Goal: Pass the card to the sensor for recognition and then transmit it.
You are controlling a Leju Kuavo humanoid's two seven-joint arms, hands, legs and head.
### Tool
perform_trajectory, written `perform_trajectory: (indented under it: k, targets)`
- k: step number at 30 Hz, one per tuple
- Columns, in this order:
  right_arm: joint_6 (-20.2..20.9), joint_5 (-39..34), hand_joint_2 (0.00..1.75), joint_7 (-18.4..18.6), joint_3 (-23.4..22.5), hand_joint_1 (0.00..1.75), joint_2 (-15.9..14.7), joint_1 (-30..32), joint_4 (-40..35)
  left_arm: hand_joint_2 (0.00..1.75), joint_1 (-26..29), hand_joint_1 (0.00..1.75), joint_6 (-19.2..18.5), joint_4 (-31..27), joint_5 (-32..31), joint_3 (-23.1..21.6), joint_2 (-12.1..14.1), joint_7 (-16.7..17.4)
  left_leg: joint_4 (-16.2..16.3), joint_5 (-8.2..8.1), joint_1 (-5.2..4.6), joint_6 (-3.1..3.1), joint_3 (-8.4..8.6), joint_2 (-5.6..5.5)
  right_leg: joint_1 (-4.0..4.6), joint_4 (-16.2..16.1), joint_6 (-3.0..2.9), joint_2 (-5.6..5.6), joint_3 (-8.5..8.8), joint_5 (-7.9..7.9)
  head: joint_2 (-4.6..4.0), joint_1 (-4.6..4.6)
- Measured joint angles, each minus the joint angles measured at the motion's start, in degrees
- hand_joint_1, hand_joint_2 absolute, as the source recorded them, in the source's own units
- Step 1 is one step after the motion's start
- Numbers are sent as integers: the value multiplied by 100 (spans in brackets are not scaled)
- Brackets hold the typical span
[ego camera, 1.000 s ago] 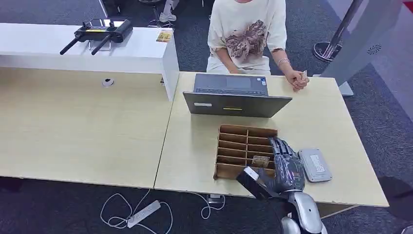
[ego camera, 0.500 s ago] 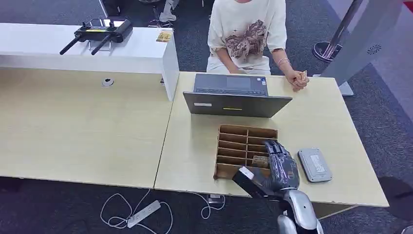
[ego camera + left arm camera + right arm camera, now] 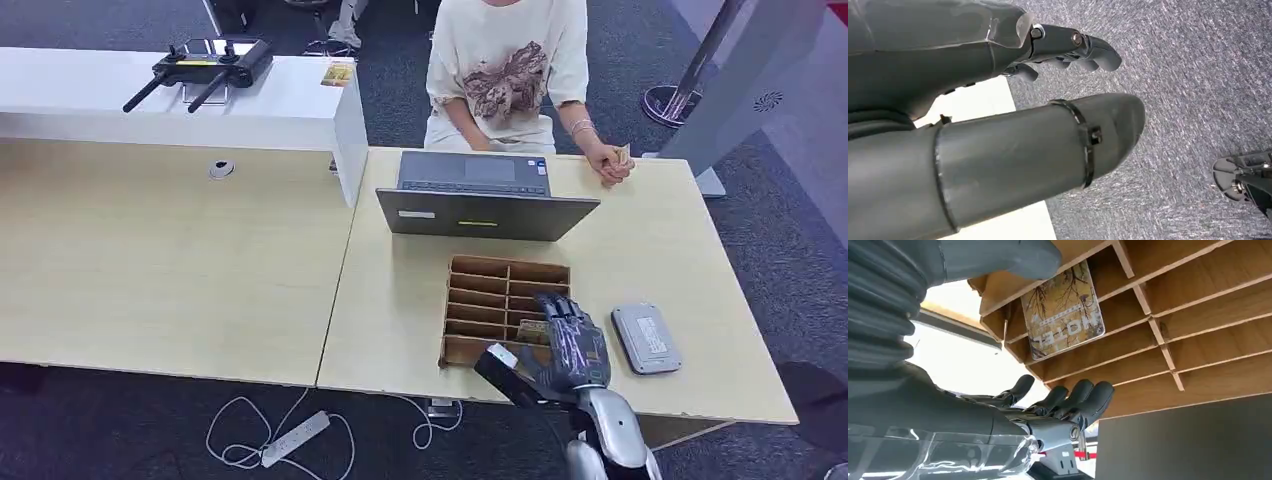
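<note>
Now over the near right corner of the brown cardboard divider tray (image 3: 505, 308) on the pale wooden surface (image 3: 400, 300): right robot hand (image 3: 570, 345), fingers (image 3: 1083, 400) apart, grasping nothing, just beside the brown patterned hotel card (image 3: 1063, 310). Card standing tilted in a near slot of the tray, free of the fingers. Grey flat sensor box (image 3: 646, 338) just right of that robot hand. Left robot hand (image 3: 998, 110) above grey carpet (image 3: 1198, 100), fingers loosely curled, holding nothing. Beyond the tray, grey open laptop (image 3: 482, 195) before a seated person (image 3: 510, 70).
</note>
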Motion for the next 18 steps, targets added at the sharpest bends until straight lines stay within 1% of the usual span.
perform_trajectory:
  k: [2,10,14,15,16,18]
  targets:
    - [-2,0,175,11,0,52,-7,-7,22,0,0,0,-9,0,0,0,0,0,0,0,0,0,0,0,0,0,0,0,0,0,0,0]
    - [-42,-2,175,46,0,49,-35,-24,66,0,1,0,-9,0,37,0,0,0,0,0,0,0,0,0,0,0,0,0,0,0,0,0]
    - [-81,-2,175,48,0,51,-55,-25,76,0,2,0,-7,0,42,0,0,0,0,0,0,0,0,0,0,0,0,0,0,0,0,0]
    - [-81,-2,175,50,0,58,-57,-25,76,0,2,0,-7,0,44,0,0,0,0,0,0,0,0,0,0,0,0,0,0,0,0,0]
    - [-83,0,175,50,-2,58,-59,-25,76,0,2,0,-7,0,46,0,0,0,0,0,0,0,0,0,0,0,0,0,0,0,0,0]
    - [-87,9,175,50,-2,68,-61,-25,76,0,2,0,-7,0,61,0,0,0,0,0,0,0,0,0,0,0,0,0,0,0,0,0]
